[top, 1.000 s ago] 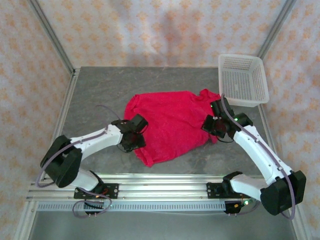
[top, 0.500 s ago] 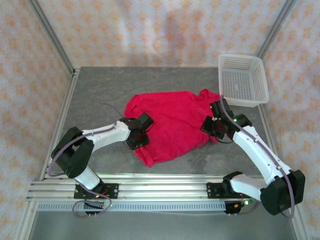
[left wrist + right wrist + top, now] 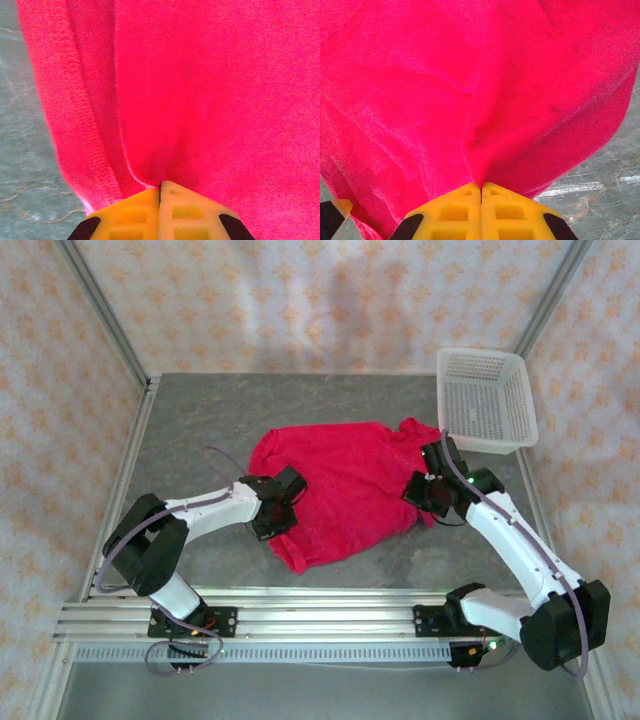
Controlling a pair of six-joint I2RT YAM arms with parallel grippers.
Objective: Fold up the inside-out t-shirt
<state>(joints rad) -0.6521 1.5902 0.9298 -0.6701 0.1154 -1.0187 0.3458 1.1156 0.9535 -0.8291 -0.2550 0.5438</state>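
Observation:
The bright red inside-out t-shirt (image 3: 340, 485) lies spread and rumpled on the grey table (image 3: 200, 430). My left gripper (image 3: 281, 508) sits at the shirt's left edge. In the left wrist view its yellow fingers (image 3: 140, 215) meet, pinching a fold of red cloth (image 3: 200, 90) beside a stitched hem (image 3: 80, 125). My right gripper (image 3: 424, 496) is at the shirt's right edge. In the right wrist view its yellow fingers (image 3: 505, 210) are shut on a gathered peak of the shirt (image 3: 470, 90).
A white mesh basket (image 3: 485, 400) stands at the table's back right corner, just beyond the right arm. Metal frame posts rise at the back corners. An aluminium rail (image 3: 300, 620) runs along the near edge, carrying both arm bases.
My left gripper moved right onto the shirt's left edge and shut on the cloth. The right gripper has stayed shut on the shirt's right side.

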